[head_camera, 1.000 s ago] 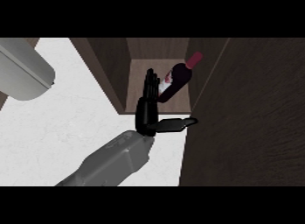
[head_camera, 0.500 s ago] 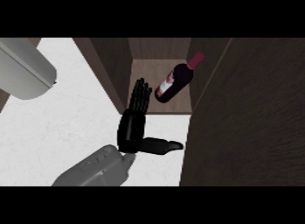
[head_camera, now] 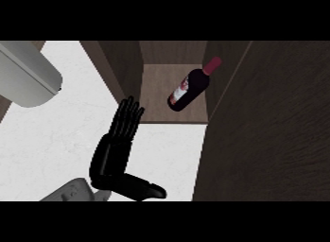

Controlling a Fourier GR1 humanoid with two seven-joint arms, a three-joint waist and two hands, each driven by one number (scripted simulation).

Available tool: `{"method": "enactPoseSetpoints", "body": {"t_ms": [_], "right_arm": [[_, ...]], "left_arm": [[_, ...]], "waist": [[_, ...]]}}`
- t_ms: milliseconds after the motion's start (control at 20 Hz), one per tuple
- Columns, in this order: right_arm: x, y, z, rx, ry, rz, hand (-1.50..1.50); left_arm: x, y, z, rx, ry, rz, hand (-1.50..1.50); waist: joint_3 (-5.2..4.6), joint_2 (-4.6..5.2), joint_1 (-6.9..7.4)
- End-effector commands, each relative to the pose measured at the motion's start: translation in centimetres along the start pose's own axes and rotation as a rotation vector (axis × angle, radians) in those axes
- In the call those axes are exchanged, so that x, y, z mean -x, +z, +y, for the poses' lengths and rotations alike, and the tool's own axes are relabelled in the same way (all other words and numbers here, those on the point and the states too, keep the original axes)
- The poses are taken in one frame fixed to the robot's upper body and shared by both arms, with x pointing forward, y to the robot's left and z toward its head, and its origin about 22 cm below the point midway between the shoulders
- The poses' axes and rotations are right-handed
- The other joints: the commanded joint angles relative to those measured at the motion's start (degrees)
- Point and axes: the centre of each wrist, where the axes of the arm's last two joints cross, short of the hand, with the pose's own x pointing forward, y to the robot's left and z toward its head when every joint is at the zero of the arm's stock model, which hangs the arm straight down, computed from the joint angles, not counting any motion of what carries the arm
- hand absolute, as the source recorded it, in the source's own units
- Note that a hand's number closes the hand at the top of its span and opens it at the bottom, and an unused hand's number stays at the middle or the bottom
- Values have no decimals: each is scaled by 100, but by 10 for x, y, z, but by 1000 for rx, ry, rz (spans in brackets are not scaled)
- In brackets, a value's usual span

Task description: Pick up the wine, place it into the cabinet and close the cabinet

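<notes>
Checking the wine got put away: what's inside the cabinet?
Only the wine shows inside the cabinet, on its wooden floor, neck toward the right. The open hand is outside, in front. The dark panel at right hides anything beyond it.

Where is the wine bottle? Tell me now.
In the head view, the wine bottle sits inside the open cabinet, upper centre-right, near its right wall, just beyond the open left hand.

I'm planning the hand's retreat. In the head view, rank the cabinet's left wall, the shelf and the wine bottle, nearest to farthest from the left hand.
1. Cabinet's left wall, beside the fingertips of the left hand.
2. Shelf, ahead and to the right.
3. Wine bottle, farther back, toward the cabinet's right side.
</notes>
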Motion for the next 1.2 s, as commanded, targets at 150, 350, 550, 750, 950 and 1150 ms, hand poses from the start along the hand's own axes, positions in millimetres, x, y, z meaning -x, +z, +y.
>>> {"method": "enactPoseSetpoints", "body": {"t_ms": [150,350,550,750,950,1150], "right_arm": [[-22,11,12,-185,32,-7,150],[-14,20,18,-280,-55,41,150],[-4,17,43,-353,-115,6,150],[-31,17,59,-411,-133,18,150],[-36,4,94,-489,-192,20,150],[-32,-1,124,-577,-148,93,150]], "left_arm": [[-51,25,26,51,10,-15,150],[-62,59,34,48,28,5,150],[-88,55,70,14,20,0,150],[-89,91,88,-25,5,16,-150],[-114,89,110,-36,25,-27,-150],[-123,99,126,-97,23,-62,-150]], "waist": [[-4,-7,13],[-2,-11,18],[-2,-3,-2],[-13,-16,43],[-19,-22,73],[-24,-45,85]]}}
